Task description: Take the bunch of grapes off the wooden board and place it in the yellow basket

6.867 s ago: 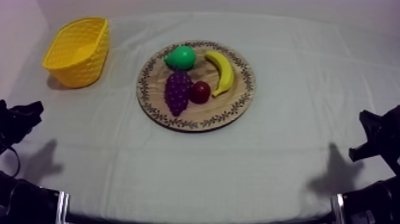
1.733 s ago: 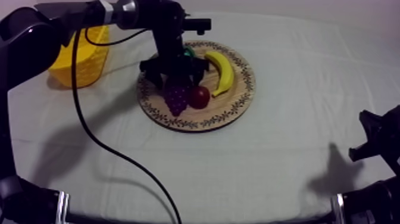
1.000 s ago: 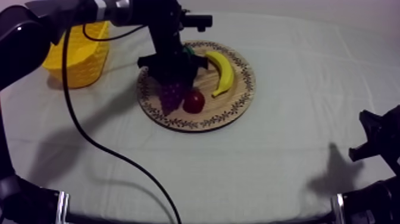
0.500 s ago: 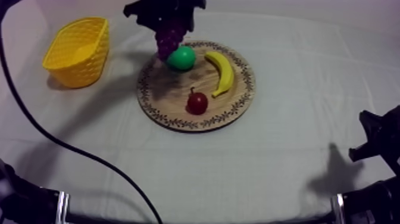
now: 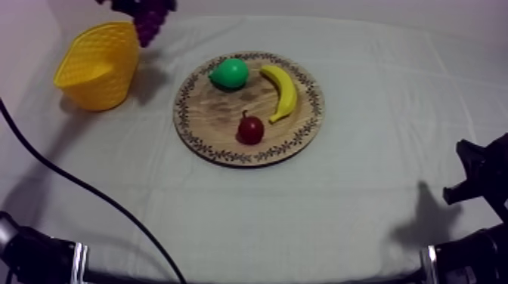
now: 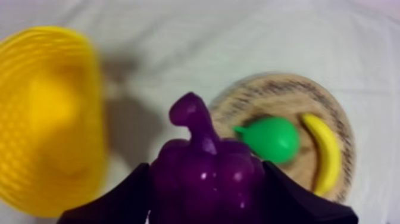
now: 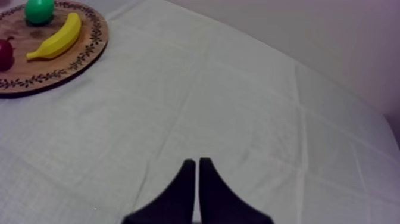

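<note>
I am gripping the purple toy bunch of grapes [image 5: 149, 21] tightly in my left gripper [image 6: 205, 199]. It is hanging in the air just beside the yellow woven basket [image 5: 97, 66], long axis upright, tapered tip pointing down. My right gripper [image 7: 197, 179] is sitting with its fingers pressed together.

The grapes [image 6: 205, 176] look like smooth, glossy plastic (light glints on them), as does the pear [image 5: 230, 72]. The basket [image 5: 113, 79] is latticed plastic. The board [image 5: 219, 113] is matt grained wood, the cloth [image 5: 302, 211] matt and creased.
</note>
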